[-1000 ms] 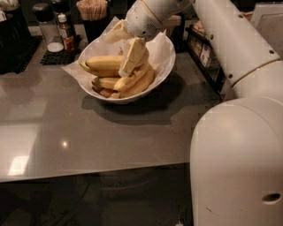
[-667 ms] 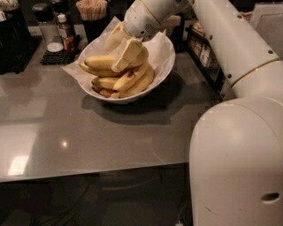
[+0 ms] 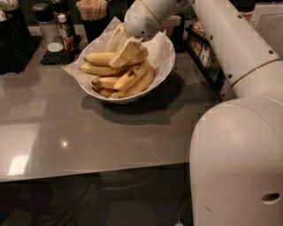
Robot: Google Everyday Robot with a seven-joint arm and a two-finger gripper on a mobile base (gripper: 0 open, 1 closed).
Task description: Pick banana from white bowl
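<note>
The white bowl (image 3: 164, 76), lined with crinkled white paper, stands at the back of the grey counter (image 3: 88, 132). It holds several bananas. The banana (image 3: 95, 58), long and clean yellow, lies across the top of the pile. Shorter, brown-spotted bananas (image 3: 132, 79) lie below it. My gripper (image 3: 112, 56) reaches down into the bowl from the upper right, tilted. It is closing, with one finger (image 3: 128, 50) in front of the banana and the other behind it. The middle of the banana is hidden by the front finger.
A shaker (image 3: 44, 26), a small bottle (image 3: 66, 35) and a cup of sticks (image 3: 93, 11) stand behind the bowl on the left. A dark rack (image 3: 203, 48) stands right of the bowl. My arm (image 3: 239, 53) and base (image 3: 239, 163) fill the right side.
The gripper has stayed slanting and hardly shifted over the top banana. The top banana has shifted a little; the bowl has not moved.
</note>
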